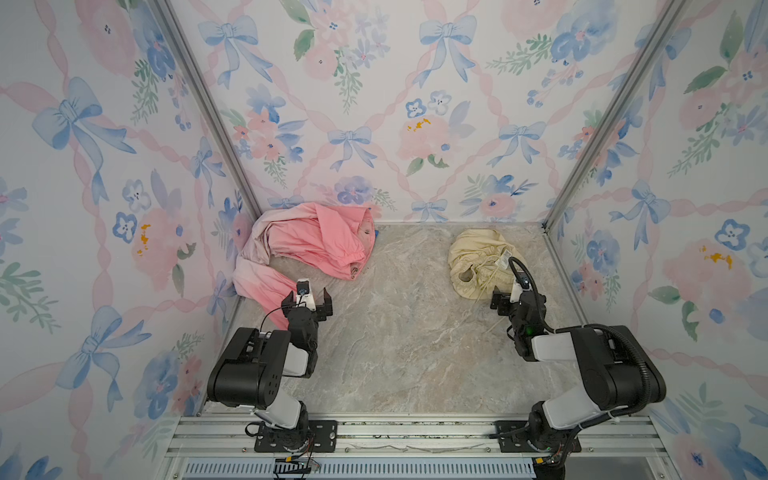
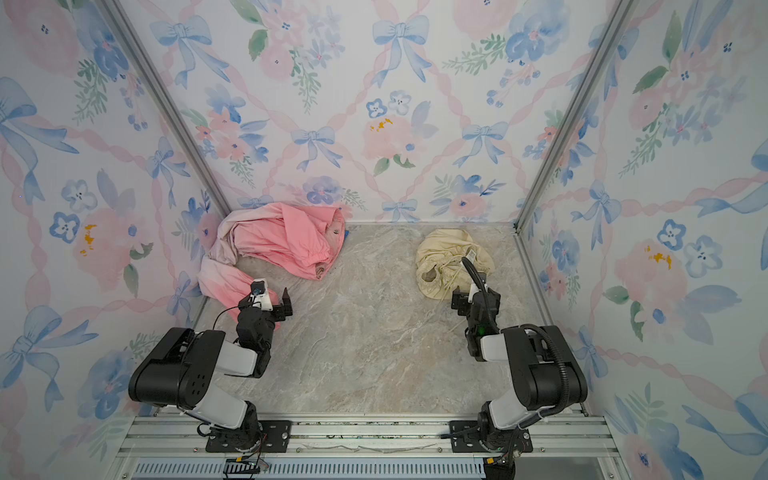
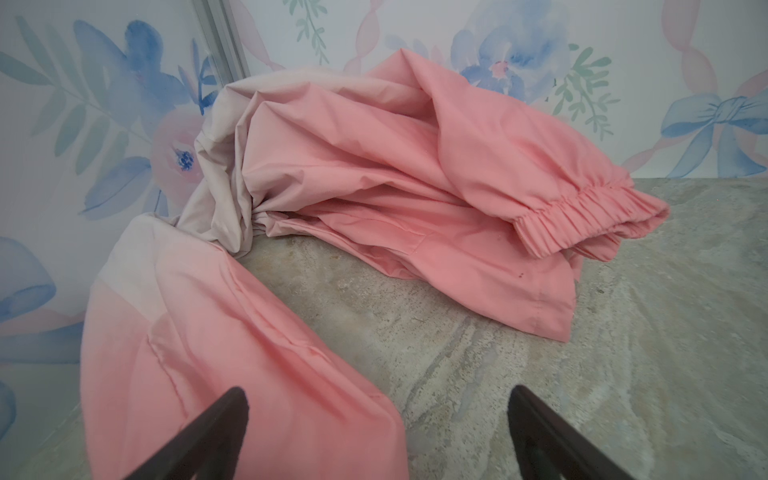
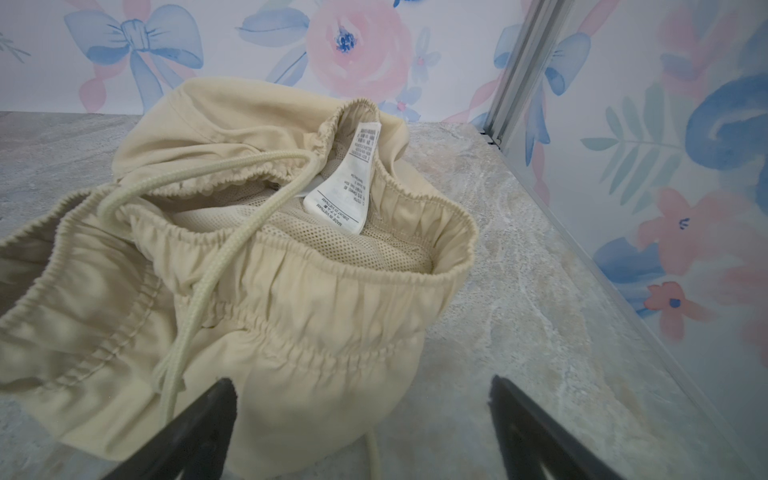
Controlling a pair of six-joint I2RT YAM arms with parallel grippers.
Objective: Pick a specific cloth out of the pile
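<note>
Marble-look tabletop (image 1: 395, 353) inside floral walls (image 1: 395, 83). The cream cloth (image 1: 478, 266) lies far right, well apart from the pink pile (image 1: 316, 241) far left. The left gripper (image 1: 307, 298) and right gripper (image 4: 360, 384) both gape, seemingly empty; closing low on the right might pinch only the loose cord (image 4: 216, 270).

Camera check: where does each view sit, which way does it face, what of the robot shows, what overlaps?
Top views: high behind the arm bases, looking down and forward onto the table; both arms, left gripper and right gripper show.
Left wrist: on the left arm, facing the pile; only its open jaws show.
Right wrist: on the right arm, facing the cloth; only its open jaws show.
Shared: both top views also hold the pile and the cloth; the wrist views share only table and back wall.
</note>
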